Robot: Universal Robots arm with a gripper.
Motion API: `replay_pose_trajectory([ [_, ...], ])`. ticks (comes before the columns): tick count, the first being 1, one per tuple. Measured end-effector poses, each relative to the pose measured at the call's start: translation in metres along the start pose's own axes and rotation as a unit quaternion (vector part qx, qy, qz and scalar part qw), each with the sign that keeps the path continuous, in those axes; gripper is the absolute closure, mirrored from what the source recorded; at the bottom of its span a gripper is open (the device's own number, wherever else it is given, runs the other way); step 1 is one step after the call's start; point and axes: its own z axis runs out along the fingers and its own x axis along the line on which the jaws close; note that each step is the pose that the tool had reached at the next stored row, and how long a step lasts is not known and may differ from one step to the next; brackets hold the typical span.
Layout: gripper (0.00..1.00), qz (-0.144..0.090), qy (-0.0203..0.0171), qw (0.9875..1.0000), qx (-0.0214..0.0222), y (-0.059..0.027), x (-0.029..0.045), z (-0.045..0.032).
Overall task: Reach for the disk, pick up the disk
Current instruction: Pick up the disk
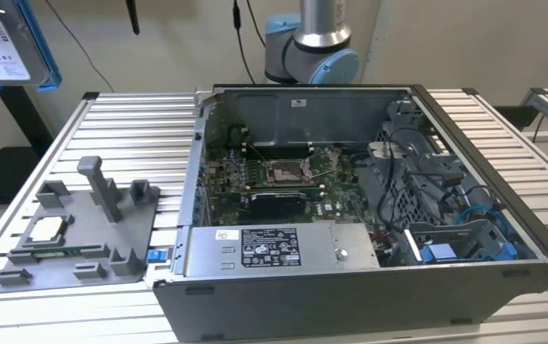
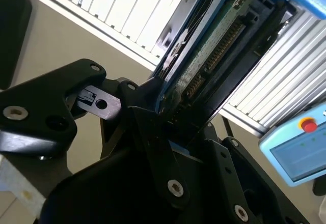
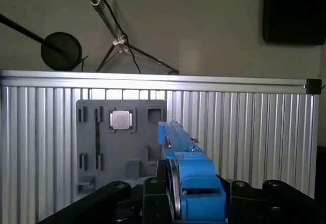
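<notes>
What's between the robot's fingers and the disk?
Nothing. In the second wrist view the fingers clamp straight onto the disk, touching its blue frame.

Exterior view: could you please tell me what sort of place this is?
Likely a robotics lab bench for computer assembly: an open PC case sits on a slatted metal table, a grey fixture tray beside it, and the gripper holds the disk.

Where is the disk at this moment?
The disk is in the air at the exterior view's upper left corner, gripped by the end effector.
</notes>
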Motion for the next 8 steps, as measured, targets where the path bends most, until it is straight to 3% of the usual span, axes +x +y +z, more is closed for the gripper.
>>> replay_pose_trajectory([
  [8, 1.0, 0.0, 0.0, 1.0, 0.0, 0.0004, -0.0013, -0.0135],
])
